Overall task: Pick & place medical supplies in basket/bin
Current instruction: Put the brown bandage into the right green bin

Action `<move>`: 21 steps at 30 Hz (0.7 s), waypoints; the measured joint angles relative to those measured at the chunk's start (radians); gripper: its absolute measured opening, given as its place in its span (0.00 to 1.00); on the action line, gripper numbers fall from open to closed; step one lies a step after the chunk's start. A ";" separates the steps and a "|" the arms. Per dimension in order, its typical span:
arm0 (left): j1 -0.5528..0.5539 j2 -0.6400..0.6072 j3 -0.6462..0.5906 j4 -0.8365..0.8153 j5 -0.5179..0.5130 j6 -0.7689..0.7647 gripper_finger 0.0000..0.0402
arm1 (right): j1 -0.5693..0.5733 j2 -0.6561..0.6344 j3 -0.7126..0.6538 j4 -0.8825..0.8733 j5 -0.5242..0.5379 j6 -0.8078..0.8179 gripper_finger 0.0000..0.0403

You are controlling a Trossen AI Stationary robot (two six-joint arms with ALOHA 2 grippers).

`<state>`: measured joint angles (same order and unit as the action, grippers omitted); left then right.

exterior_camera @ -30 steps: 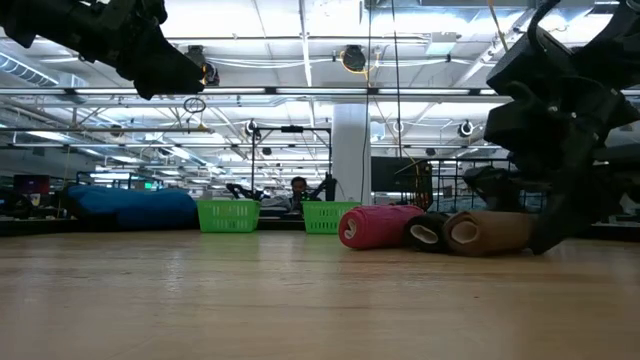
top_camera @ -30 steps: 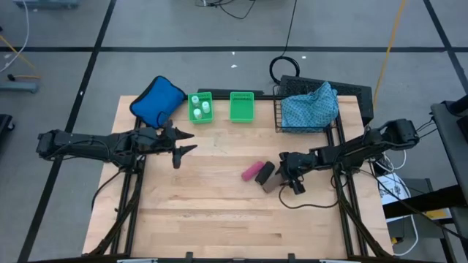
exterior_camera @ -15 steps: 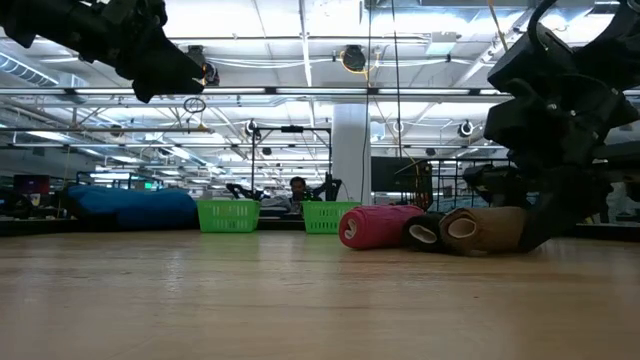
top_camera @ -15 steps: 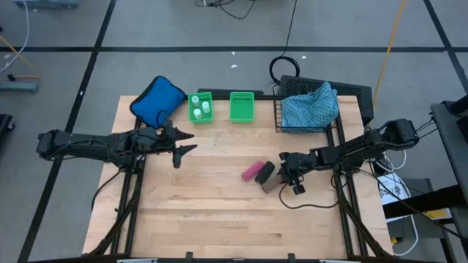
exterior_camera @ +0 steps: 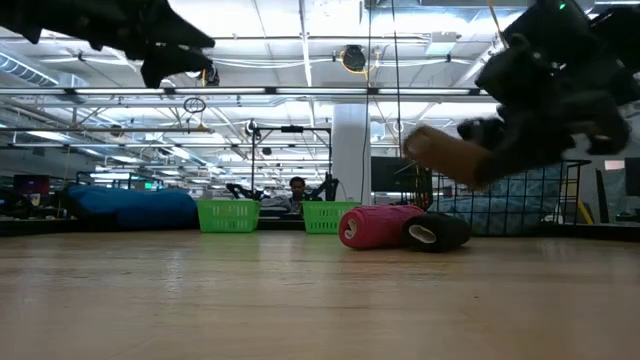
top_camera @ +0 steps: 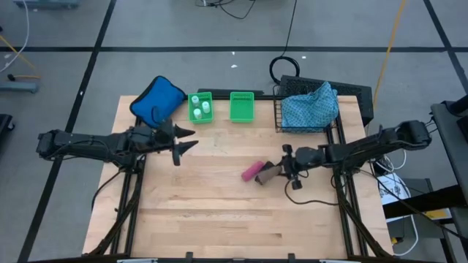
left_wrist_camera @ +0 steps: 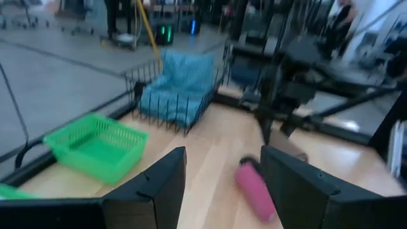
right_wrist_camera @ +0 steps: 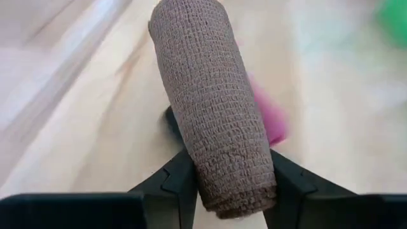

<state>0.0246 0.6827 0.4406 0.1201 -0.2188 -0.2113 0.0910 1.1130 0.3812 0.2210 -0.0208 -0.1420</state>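
Above wooden table (top_camera: 219, 212), right gripper (exterior_camera: 478, 150) holds brown roll (right_wrist_camera: 213, 114).

Both arms are dark, near-black builds of slim tube links joined by chunkier rounded joint housings, and each reaches in from a black frame of thin struts at its own side of the table. The left gripper (top_camera: 180, 142) ends in two pointed, tapering black fingers (in the left wrist view they read as broad matt plastic slabs with angled, faceted edges), while the right gripper (top_camera: 284, 169) is a blocky black head. A thin black cable loops loosely beneath the right arm's forward end, and the right gripper's fingers (right_wrist_camera: 179, 186) show the same matt black, bevelled moulding.
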 joint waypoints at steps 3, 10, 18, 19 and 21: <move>0.000 0.007 0.000 0.066 0.000 0.012 0.52 | 0.000 -0.010 0.001 0.075 0.104 -0.001 0.31; 0.000 0.140 0.061 0.157 -0.065 -0.020 0.53 | -0.057 0.043 0.001 0.276 0.154 0.018 0.31; 0.000 0.453 0.326 -0.092 -0.071 0.027 0.68 | -0.125 0.160 0.001 0.451 0.155 0.078 0.31; 0.000 0.494 0.360 -0.106 -0.052 0.049 0.69 | -0.128 0.179 0.002 0.479 0.155 0.078 0.31; 0.000 0.571 0.430 -0.125 -0.011 0.098 0.72 | -0.130 0.213 0.003 0.512 0.155 0.081 0.31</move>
<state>0.0246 1.2534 0.8711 -0.0047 -0.2301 -0.1130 -0.0395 1.3257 0.3840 0.7326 0.1344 -0.0606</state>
